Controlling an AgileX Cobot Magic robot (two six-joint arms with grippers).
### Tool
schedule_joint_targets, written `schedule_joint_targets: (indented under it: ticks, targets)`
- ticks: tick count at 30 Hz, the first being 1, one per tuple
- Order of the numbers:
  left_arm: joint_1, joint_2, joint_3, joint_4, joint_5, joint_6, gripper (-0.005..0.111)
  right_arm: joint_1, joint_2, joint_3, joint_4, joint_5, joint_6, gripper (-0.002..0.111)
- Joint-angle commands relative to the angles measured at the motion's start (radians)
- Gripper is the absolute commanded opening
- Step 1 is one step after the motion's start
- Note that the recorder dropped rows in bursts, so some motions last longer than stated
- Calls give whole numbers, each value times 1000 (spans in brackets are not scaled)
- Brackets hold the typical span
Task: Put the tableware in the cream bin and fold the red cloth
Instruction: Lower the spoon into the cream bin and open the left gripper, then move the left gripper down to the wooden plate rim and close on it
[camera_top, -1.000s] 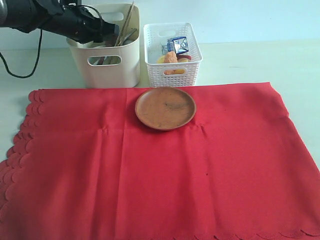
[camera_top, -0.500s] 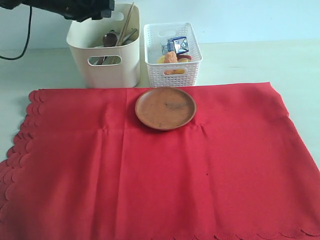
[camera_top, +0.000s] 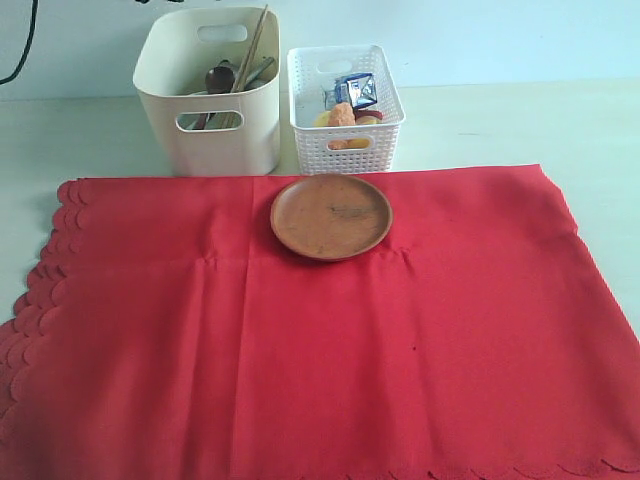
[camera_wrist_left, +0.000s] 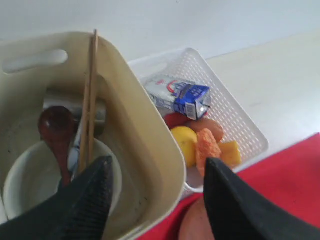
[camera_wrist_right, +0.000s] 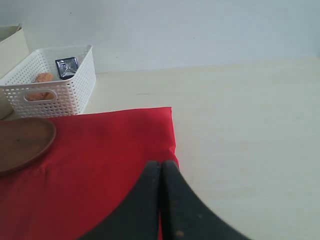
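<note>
Red scalloped cloth (camera_top: 320, 350) lies unfolded under the brown plate (camera_top: 331, 216); left gripper (camera_wrist_left: 159, 164) wide, right gripper (camera_wrist_right: 161, 167) closed.

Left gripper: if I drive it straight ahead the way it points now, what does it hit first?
Most likely the rim and side wall of the tall cream plastic bin, which lies between the open fingers of the left gripper; depth is unclear.

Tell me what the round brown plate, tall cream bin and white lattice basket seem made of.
Round brown plate: likely wood, matte, with faint grain streaks. Tall cream bin: smooth moulded plastic, judging by rounded corners and cut-out handles. White lattice basket: probably plastic, moulded in a grid.
</note>
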Motion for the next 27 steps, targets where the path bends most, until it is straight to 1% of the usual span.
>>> schedule_joint_targets:
  ticks: [1, 3, 6, 15, 21, 23, 27]
  targets:
    - [3, -19, -8, 6, 142, -87, 54, -2, -6, 4, -3, -8, -2, 0]
    - [3, -19, -8, 10, 193, -140, 54, -2, -6, 4, -3, -8, -2, 0]
    - [3, -19, -8, 10, 266, -174, 54, -2, -6, 4, -3, -8, -2, 0]
    - [3, -19, -8, 15, 459, -203, 54, -2, -6, 4, -6, -8, -2, 0]
    - [3, -19, 0, 57, 590, -240, 54, -2, -6, 4, -6, -8, -2, 0]
    - [3, -19, 28, 57, 603, -240, 54, -2, -6, 4, -6, -8, -2, 0]
    - [3, -19, 161, 0, 603, -220, 54, -2, -6, 4, -6, -8, -2, 0]
